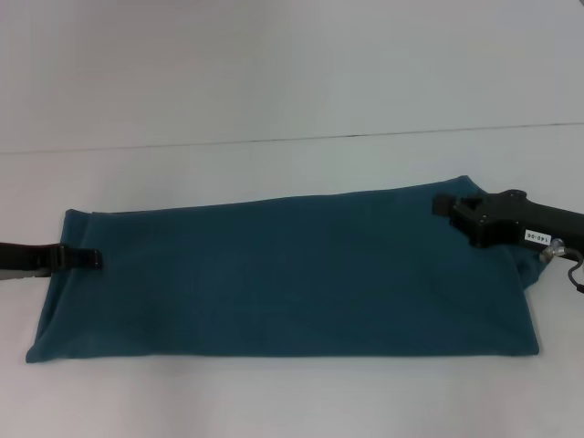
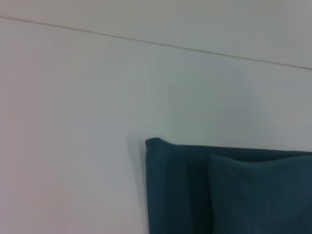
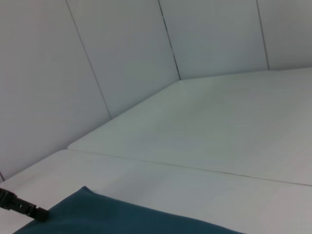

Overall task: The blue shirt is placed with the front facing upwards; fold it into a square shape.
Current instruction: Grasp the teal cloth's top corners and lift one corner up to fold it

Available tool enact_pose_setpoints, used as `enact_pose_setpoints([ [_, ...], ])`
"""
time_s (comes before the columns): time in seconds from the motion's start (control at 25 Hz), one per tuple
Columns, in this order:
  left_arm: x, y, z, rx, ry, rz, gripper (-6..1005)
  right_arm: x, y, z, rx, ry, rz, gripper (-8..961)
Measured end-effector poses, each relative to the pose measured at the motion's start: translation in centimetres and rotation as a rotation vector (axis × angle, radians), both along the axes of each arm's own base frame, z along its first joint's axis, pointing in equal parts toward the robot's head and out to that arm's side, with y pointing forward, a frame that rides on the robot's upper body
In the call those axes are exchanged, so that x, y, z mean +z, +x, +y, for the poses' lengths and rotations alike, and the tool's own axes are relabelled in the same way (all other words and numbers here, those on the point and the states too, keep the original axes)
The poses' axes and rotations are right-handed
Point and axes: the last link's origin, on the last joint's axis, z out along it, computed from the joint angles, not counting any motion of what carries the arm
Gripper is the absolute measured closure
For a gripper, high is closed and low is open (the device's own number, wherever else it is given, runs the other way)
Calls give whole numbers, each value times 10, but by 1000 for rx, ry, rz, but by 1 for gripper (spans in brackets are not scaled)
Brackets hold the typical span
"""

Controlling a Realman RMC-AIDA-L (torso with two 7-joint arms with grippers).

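Note:
The blue shirt (image 1: 283,278) lies flat on the white table (image 1: 274,173) as a long, narrow band running left to right; no lettering or collar shows. My left gripper (image 1: 89,260) sits low at the band's left end, touching the cloth edge. My right gripper (image 1: 445,204) rests over the far corner of the right end. The left wrist view shows a shirt (image 2: 185,190) corner with a second folded layer lying on top. In the right wrist view, the shirt's (image 3: 122,219) far end appears with the left gripper (image 3: 24,208) at its edge.
A thin seam (image 1: 365,137) crosses the table behind the shirt. White wall panels (image 3: 122,58) stand beyond the table. Bare tabletop lies in front of and behind the band.

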Motion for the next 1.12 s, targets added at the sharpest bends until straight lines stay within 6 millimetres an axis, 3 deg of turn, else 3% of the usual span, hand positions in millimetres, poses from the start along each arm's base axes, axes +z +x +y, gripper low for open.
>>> enact_pose_setpoints([
  [0.08,0,0,0,0,2,3,136,0,0,0,1,-2,-1,949],
  [0.8,-7,-6,-1,10,-47,9,139,0,-4,1,3,-42,-4,947],
  [1.12,-9,1,2,-29,-69,21,370,-2,-5,-2,-3,-66,1,943],
])
